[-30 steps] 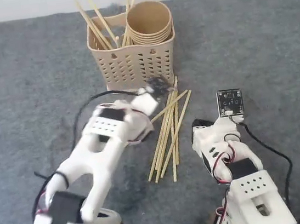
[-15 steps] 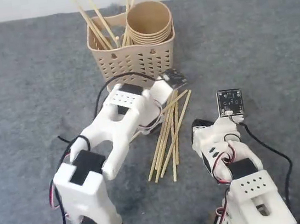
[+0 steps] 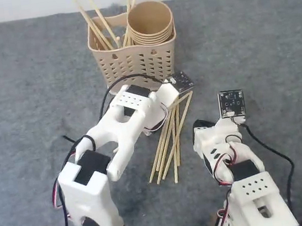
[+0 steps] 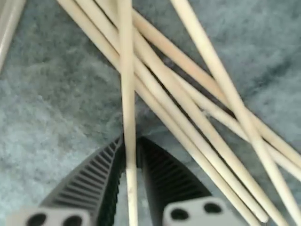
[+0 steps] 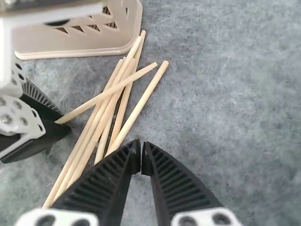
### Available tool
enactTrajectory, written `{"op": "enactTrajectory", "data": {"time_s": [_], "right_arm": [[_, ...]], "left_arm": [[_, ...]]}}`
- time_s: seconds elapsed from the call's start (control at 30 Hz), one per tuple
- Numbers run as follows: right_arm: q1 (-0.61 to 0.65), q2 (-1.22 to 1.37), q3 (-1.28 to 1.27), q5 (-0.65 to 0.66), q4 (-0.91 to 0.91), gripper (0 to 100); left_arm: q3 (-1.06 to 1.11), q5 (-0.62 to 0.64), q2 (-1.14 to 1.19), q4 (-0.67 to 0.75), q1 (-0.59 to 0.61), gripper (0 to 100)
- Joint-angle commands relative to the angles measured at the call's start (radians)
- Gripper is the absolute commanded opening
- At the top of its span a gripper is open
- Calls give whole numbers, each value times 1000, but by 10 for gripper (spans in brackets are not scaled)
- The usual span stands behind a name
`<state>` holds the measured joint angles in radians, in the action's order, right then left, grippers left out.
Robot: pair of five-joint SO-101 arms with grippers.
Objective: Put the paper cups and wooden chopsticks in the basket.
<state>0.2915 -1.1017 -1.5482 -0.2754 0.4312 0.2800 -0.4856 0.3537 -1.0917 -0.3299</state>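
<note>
The single chopstick (image 4: 126, 94) I am after sits clamped between the jaws of the left gripper (image 4: 130, 141), lying across the top of the loose chopsticks (image 3: 168, 138) on the grey carpet (image 3: 28, 107), just in front of the basket (image 3: 133, 65). The left wrist view suggests the grip is near the middle of the stick, with one end reaching out over the pile.

The grip is my first worry. Even held near its middle, the stick can swivel in the jaws as I lift, and then it droops or slips out. Where it crosses the others, it may also drag or roll a neighbour with it and scatter the pile further.

The basket is the next hazard. The upright chopsticks (image 3: 97, 22) already in it splay outward and the stack of paper cups (image 3: 150, 21) takes up the other compartment, so the free opening looks narrow. A tilted stick could catch on the rim or a wall slot and shove the basket, which looks light.

The right gripper (image 5: 140, 157) is pinched together on nothing, near the pile's near end. If I swing the left arm wide, the two could meet.
</note>
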Motion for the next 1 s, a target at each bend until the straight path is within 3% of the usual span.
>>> {"op": "enactTrajectory", "data": {"time_s": [0.0,0.27,0.7,0.97], "right_arm": [[27,-22,12,-61,8,26],[104,-21,77,-109,147,26],[104,-19,138,-144,150,26],[102,88,267,-144,151,26]], "left_arm": [[117,-5,-132,32,9,13],[521,2,-497,382,37,13],[636,3,-601,499,37,13],[789,55,-687,721,37,13]]}}
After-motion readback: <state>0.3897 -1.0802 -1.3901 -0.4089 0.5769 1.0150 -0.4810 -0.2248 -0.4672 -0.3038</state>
